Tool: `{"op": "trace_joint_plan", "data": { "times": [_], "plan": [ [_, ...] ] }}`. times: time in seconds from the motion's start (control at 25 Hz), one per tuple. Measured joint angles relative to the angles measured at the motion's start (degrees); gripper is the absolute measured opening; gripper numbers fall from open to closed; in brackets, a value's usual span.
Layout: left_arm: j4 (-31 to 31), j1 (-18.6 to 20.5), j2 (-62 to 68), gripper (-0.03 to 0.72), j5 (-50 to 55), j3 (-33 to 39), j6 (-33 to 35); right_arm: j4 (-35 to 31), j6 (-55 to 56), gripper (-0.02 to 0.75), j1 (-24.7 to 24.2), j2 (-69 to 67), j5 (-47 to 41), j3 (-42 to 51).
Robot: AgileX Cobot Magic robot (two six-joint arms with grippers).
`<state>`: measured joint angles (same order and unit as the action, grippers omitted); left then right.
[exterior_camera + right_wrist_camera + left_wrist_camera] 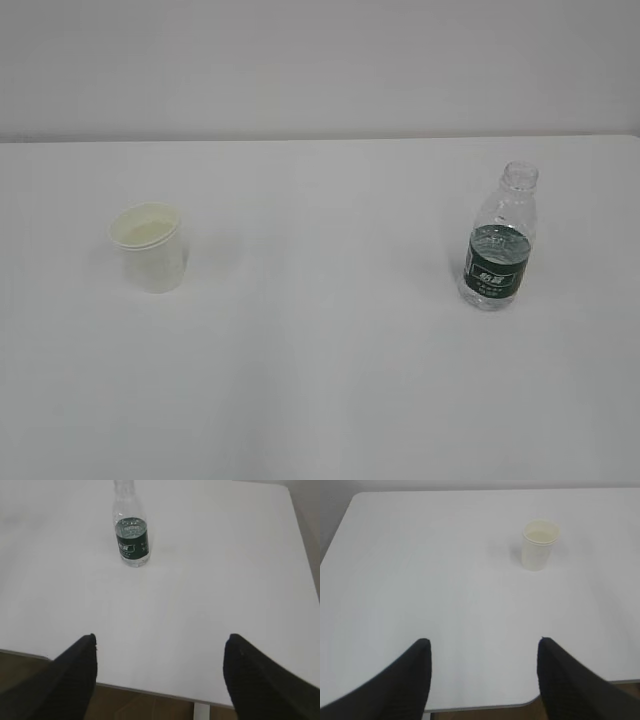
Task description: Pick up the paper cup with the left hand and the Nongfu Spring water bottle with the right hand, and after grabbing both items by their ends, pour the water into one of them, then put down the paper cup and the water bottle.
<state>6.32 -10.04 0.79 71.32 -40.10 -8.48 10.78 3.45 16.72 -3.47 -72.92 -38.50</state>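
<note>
Cup [149,247] standing upright, table [320,380] left; bottle [499,250] standing right, capless, part full. Left gripper [482,650], right gripper [160,647] both hovering spread, empty, well short. Risk: off-centre approach nudging, tipping light cup; squeezing bottle spilling water.

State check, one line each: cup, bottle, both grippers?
paper cup: upright on the table, rim up, not held.
Nongfu Spring water bottle: upright, capless, part full of water, not held.
left gripper: open, empty, well short of the cup.
right gripper: open, empty, well short of the bottle.
</note>
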Motion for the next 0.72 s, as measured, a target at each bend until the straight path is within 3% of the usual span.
{"op": "trace_joint_plan", "data": {
  "times": [0.72],
  "plan": [
    [-0.28,0.00,-0.64,0.461,-2.17,7.60,0.00,-3.21,1.19,0.589,0.00,0.82,5.50,9.29]
  ]
}}
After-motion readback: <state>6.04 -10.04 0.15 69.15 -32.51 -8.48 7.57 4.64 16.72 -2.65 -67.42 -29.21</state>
